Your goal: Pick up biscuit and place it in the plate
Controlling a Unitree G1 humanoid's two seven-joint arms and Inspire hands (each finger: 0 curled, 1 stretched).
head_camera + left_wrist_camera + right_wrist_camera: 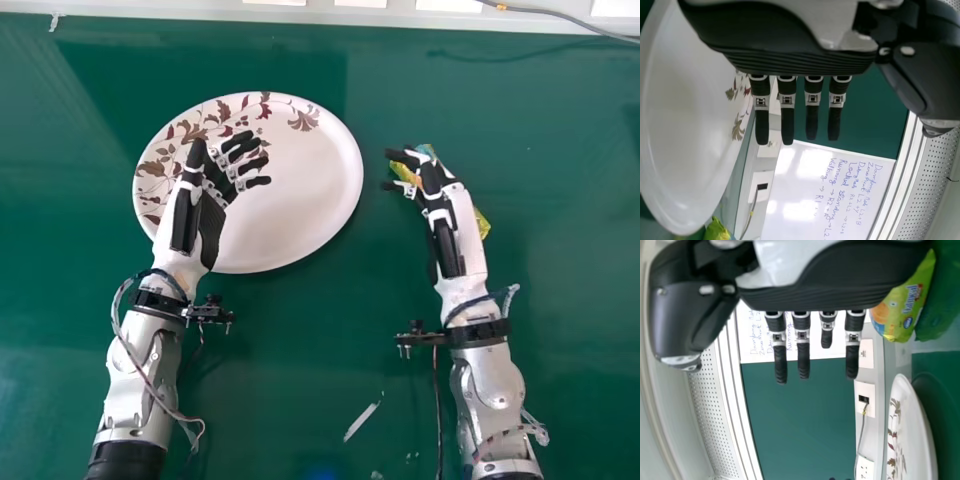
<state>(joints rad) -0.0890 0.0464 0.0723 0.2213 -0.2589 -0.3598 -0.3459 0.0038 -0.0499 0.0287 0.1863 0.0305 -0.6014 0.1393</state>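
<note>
- The biscuit packet (902, 307), green and yellow with a blue logo, was on the green worktop (330, 350), at three o'clock from the plate (305, 195), partly hidden beneath the right hand (447, 225).
- The right hand hovered over the packet, aimed toward eleven o'clock. Its fingers were straight and spread from the thumb, closed on nothing; whether its edge touched the packet, the views did not tell.
- The left hand (190, 212) was above the plate's nine o'clock side, its fingers straight and reaching toward one o'clock, its thumb standing apart from them. It held nothing.
- The plate was round and white, with brown and red leaves and flowers running from about nine o'clock round to one o'clock.
- A thin pale scrap (361, 421) lay on the worktop at five o'clock from the plate, well apart from it.
- A grey cable (555, 17) ran along the far edge, toward one o'clock in the head view.
- A whiteboard (840, 200) with handwriting showed in both wrist views, beyond the fingers.
</note>
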